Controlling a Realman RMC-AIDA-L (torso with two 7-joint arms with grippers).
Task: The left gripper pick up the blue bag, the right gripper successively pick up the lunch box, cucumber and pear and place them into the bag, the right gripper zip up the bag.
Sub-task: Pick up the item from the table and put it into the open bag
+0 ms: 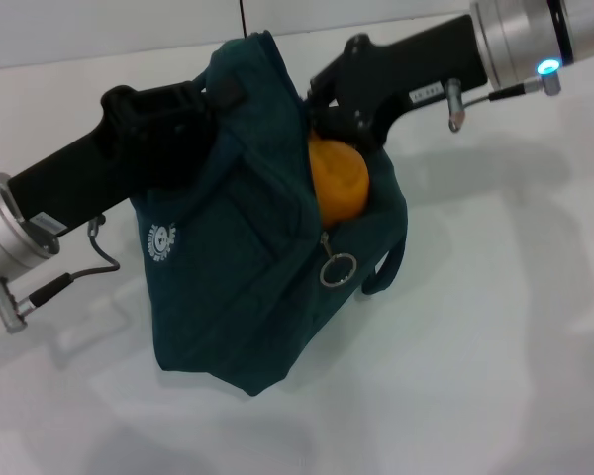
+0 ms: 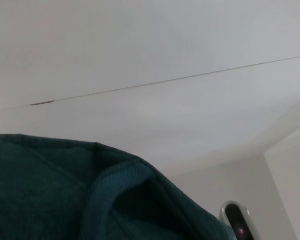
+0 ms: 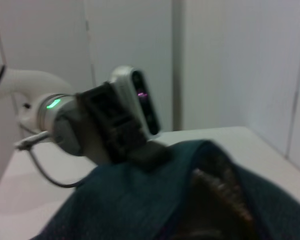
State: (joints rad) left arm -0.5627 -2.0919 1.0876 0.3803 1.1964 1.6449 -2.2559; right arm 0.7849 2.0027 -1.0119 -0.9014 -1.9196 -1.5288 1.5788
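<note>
The blue bag [image 1: 228,287] hangs tilted just above the white table, with my left gripper [image 1: 214,103] shut on its upper rim. The right wrist view shows that same left gripper [image 3: 149,150] clamped on the bag [image 3: 135,210] fabric. The pear [image 1: 339,183] shows orange in the bag's open mouth. My right gripper [image 1: 324,117] is directly above the pear, reaching into the opening from the far right. The metal zipper ring [image 1: 338,269] dangles below the pear. The lunch box and the cucumber are not in view. The left wrist view shows the bag [image 2: 50,200] cloth.
The white table [image 1: 495,346] stretches to the right and in front of the bag. A loop handle [image 1: 388,265] hangs off the bag's right side. The left arm's thin cable [image 1: 94,259] trails at the left.
</note>
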